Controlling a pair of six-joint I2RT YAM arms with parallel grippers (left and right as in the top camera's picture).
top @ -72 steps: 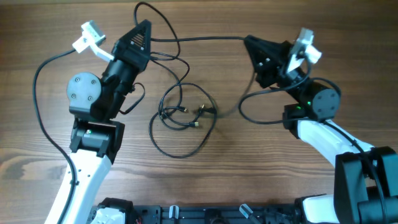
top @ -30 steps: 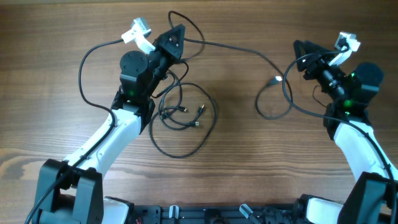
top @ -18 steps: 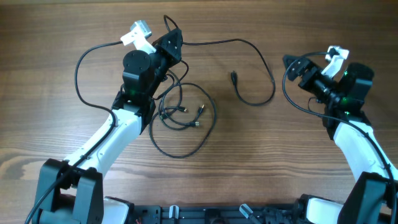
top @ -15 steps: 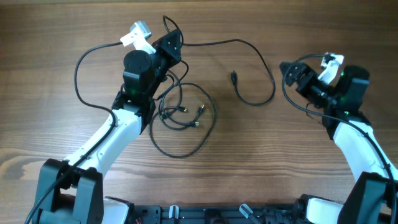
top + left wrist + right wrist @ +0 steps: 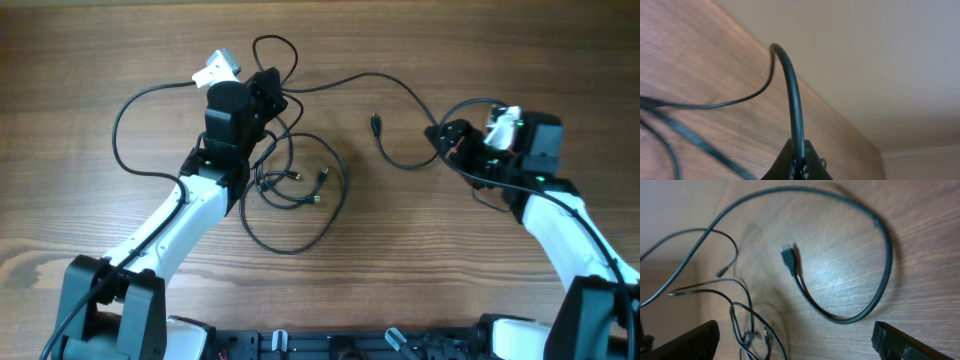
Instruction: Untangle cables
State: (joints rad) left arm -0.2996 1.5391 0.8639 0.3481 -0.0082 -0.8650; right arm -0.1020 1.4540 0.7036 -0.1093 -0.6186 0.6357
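Thin black cables tangled mid brown wooden tabletop. One strand arcs toward the far edge, its plug lying loose. Left hand is clamped on that strand. Right hand is spread wide and empty, beside the strand's loop.

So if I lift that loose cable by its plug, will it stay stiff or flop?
Probably flops: the cable lies in a slack curve. Likely light, being thin. It may drag, not lift free, since the left gripper seems shut on it farther along.
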